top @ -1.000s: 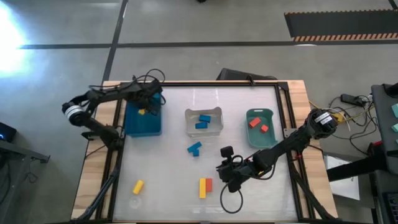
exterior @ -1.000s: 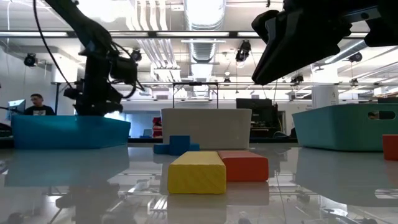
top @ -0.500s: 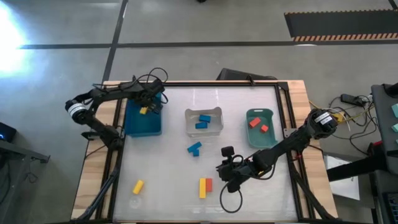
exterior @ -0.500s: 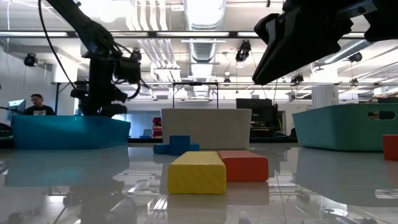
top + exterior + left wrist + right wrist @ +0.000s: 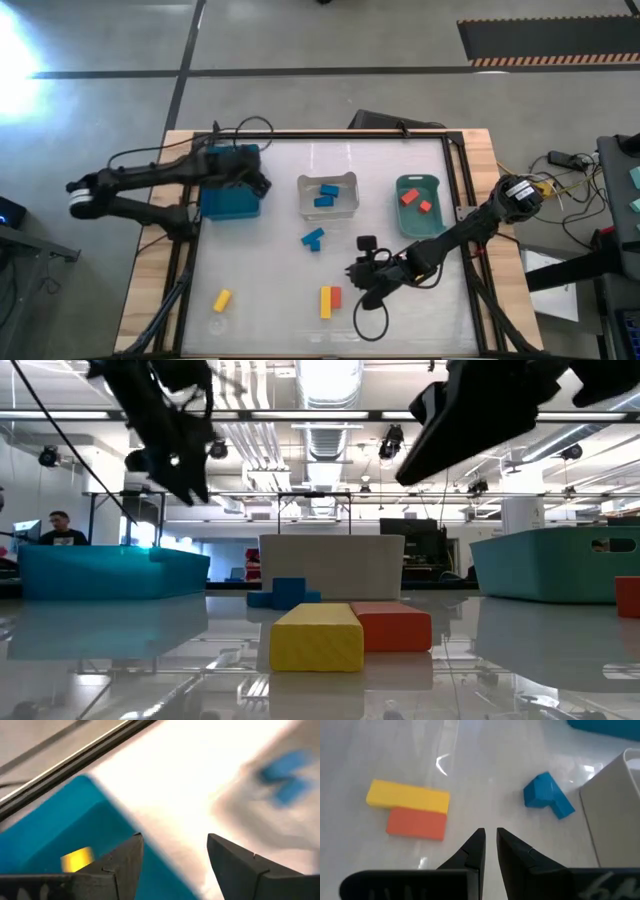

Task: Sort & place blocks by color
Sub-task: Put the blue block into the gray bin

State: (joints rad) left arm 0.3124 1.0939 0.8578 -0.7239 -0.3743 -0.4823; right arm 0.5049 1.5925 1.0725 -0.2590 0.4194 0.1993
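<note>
My left gripper (image 5: 260, 182) (image 5: 175, 838) hangs open above the right wall of the blue bin (image 5: 228, 196); a yellow block (image 5: 77, 859) lies inside that bin. My right gripper (image 5: 353, 273) (image 5: 490, 832) is shut and empty, hovering above the table right of a yellow bar (image 5: 325, 301) (image 5: 408, 795) and a red bar (image 5: 336, 297) (image 5: 416, 823) lying side by side. A blue bar and a blue cube lie touching on the table in front of the clear bin. Another yellow block (image 5: 222, 299) rests near the near-left corner.
The clear bin (image 5: 328, 196) holds blue blocks, and the green bin (image 5: 417, 203) holds two red blocks. In the low view a person (image 5: 60, 528) sits far off in the room beyond the table. Open table surface lies between the bins and the near edge.
My left gripper has risen up out of the blue bin and shifted a little toward the table's right side, with its arm swinging outward past the left edge. The right arm has kept still.
</note>
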